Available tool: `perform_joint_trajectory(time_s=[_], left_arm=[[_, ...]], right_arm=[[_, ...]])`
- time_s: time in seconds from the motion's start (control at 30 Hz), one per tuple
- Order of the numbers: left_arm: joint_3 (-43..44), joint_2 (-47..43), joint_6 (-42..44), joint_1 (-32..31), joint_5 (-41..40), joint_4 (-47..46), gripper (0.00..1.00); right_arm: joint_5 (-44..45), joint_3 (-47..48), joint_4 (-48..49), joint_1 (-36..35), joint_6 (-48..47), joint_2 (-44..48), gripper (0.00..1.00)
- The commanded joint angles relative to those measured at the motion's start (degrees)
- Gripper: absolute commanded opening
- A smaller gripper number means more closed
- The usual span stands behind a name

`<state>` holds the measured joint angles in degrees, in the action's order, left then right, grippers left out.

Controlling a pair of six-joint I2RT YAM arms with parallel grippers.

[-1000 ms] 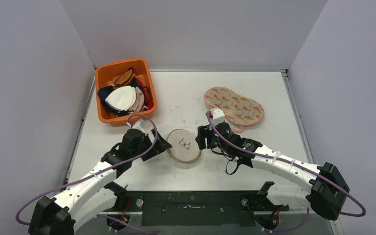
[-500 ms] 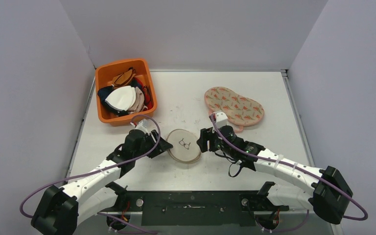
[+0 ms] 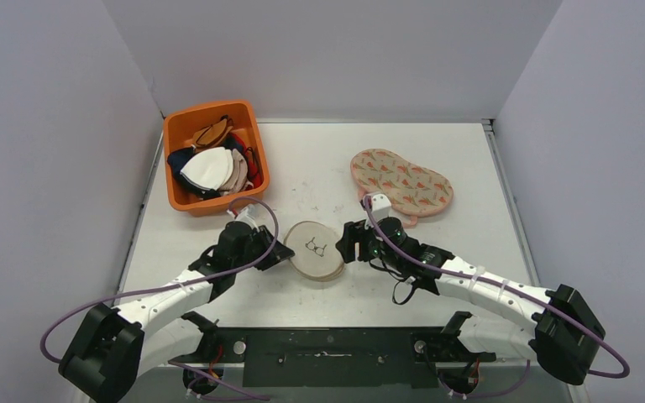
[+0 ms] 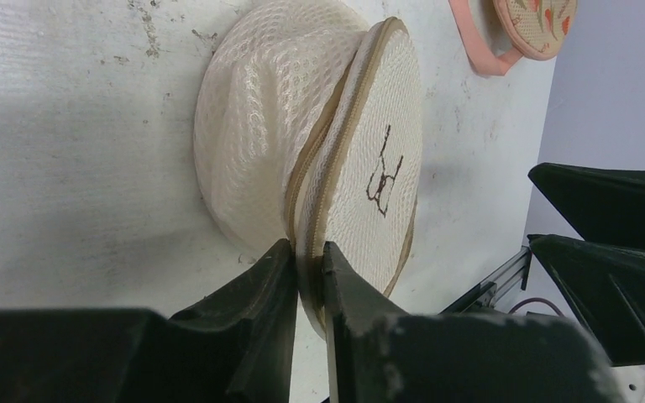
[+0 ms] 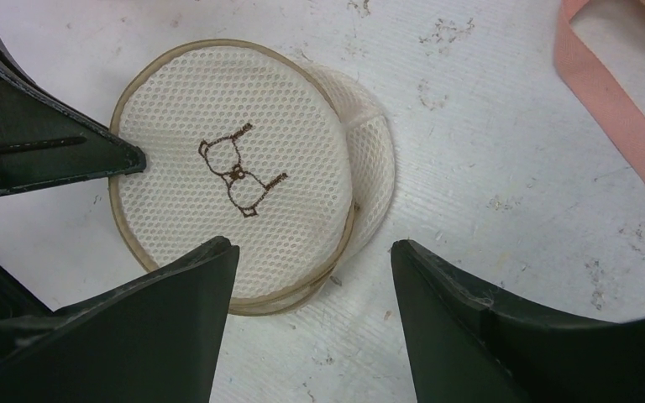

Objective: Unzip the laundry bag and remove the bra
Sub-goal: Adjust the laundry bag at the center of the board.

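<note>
While pinching the zip seam (image 4: 306, 189) of the laundry bag (image 3: 315, 249) with the left end effector (image 4: 306, 252), by the near edge of the bench (image 3: 302, 159), holding the right end effector (image 5: 312, 252) spread just beside. Seemingly zipped shut: unzipping and removal both left. Beyond, toward the right edge, a pink patterned piece lying loose.

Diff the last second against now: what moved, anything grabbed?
The left pincer crept right onto the laundry bag and is now shut on its zipped rim. The right pincer, open, slid slightly toward the near edge, at the bag's right side. The bag itself, the orange bin and the pink patterned piece stayed put.
</note>
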<state>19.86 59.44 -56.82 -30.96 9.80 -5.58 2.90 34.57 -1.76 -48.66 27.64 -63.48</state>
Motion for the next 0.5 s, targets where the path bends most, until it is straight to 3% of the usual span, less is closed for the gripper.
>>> perform_joint_trajectory(time_s=[0.0,0.13,0.47], left_arm=[[-0.27,1.56,0.22,0.19,0.19,-5.05,0.12],[-0.73,2.61,-0.02,0.24,-0.36,-5.92,0.00],[-2.94,7.10,-1.60,1.29,1.08,-10.79,0.00]], right_arm=[[-2.44,-1.47,6.38,0.94,2.17,0.25,0.69],[-8.65,-3.57,10.81,3.68,5.06,-0.53,0.73],[-25.83,-7.77,28.77,14.78,15.21,-11.35,0.72]])
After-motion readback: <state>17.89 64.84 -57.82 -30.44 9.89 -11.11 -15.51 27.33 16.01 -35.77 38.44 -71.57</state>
